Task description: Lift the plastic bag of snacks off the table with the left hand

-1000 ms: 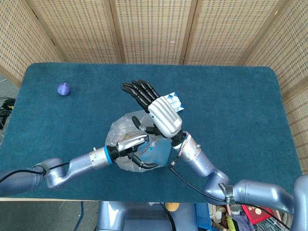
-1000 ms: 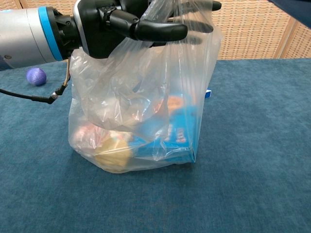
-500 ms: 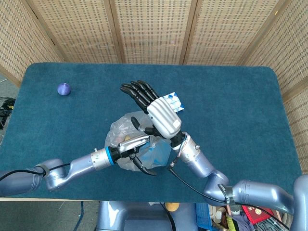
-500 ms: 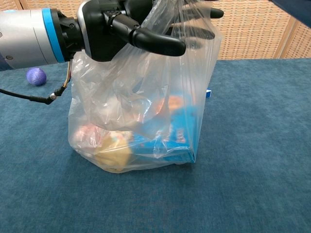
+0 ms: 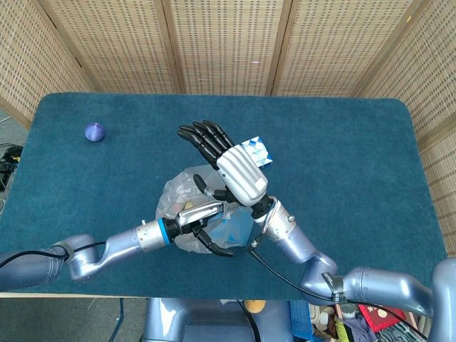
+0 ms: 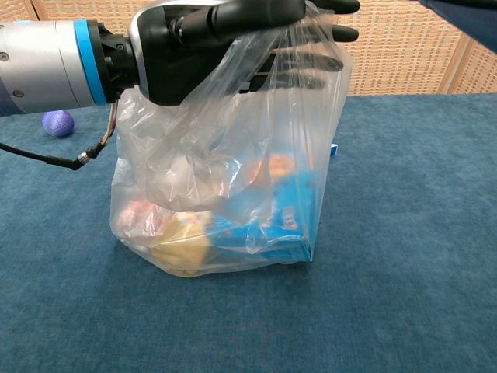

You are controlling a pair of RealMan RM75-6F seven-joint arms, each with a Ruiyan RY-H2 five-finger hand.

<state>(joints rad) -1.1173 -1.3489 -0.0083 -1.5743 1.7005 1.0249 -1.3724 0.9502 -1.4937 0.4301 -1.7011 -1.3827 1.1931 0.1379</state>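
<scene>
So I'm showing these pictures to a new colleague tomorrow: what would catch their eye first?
Probably the clear plastic bag of snacks standing on the blue table near its front edge, with bright blue and yellow packets showing through. Next, the left hand at the bag's gathered top, and the right hand above it with fingers spread. A small purple ball sits alone at the far left corner.

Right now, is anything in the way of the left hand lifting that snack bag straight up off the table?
Possibly. The left hand is at the top of the plastic bag, which sits on the table. The right hand hovers just above and behind the bag's mouth with fingers spread, so a straight lift could meet it.
</scene>
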